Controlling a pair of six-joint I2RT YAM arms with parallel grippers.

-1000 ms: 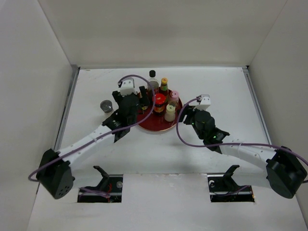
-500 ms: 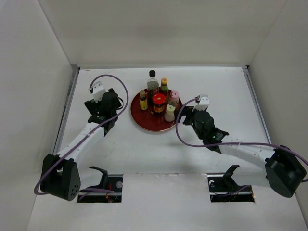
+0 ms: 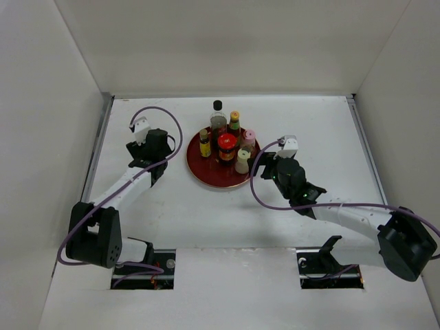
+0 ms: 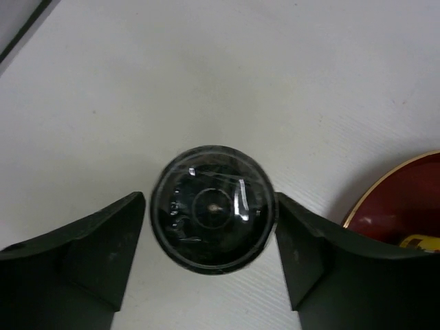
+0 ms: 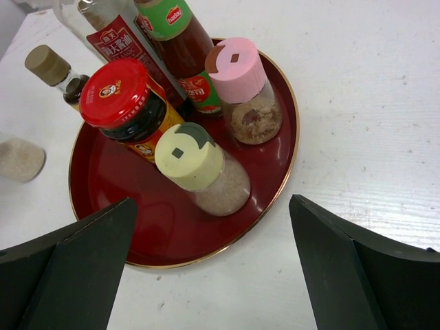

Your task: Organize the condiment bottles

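Observation:
The round red tray holds the black-capped bottle, the yellow-capped red sauce bottle, the small yellow-labelled bottle, the red-lidded jar, the pink-lidded shaker and a cream-lidded shaker. My left gripper is left of the tray and hides the grey-lidded jar from above. In the left wrist view the jar's dark lid sits between the open fingers, a thin gap on its left. My right gripper is open and empty at the tray's right edge, facing the cream-lidded shaker.
The tray's gold rim shows just right of the left gripper. White walls close in the table on the left, back and right. Purple cables loop over both arms.
My left arm has swung left from the tray to the grey-lidded jar and now straddles it. The right arm has not moved.

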